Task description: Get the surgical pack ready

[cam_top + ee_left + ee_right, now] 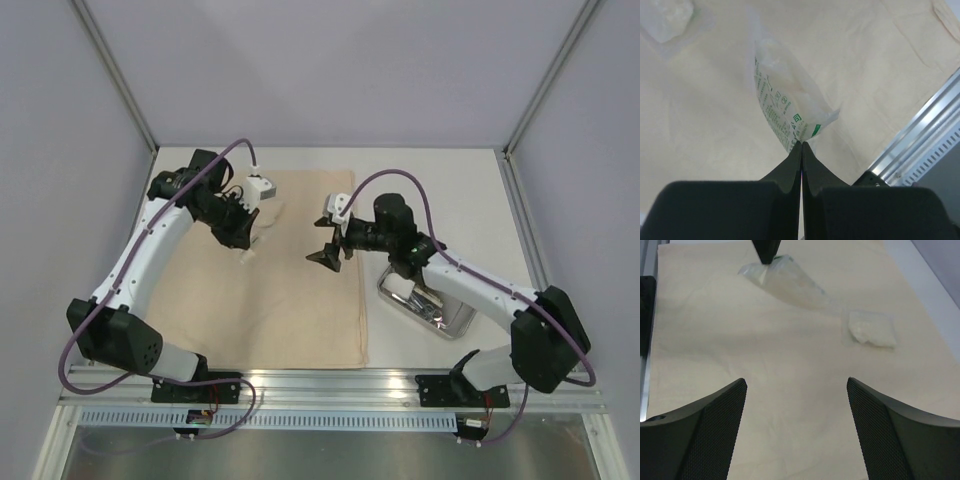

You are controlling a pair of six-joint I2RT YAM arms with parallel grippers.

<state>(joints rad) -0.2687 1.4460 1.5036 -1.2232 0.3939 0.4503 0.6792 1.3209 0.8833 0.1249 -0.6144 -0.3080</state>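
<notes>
Near right on the worktop (440, 190), one steel tray (455, 322) lies just off the right edge of the one beige cloth (270, 310), which is spread flat. The tray's long axis slants from near right to far left (the metal tools (425, 305) inside are too small to count). Over the cloth's right part hangs the right claw (328, 255), spread and empty. Farther left, the left claw (801, 145), pressed together, pinches one end of a single printed plastic packet (780, 100). The packet's length runs from the tips toward one white gauze lump (872, 332) on the cloth.
</notes>
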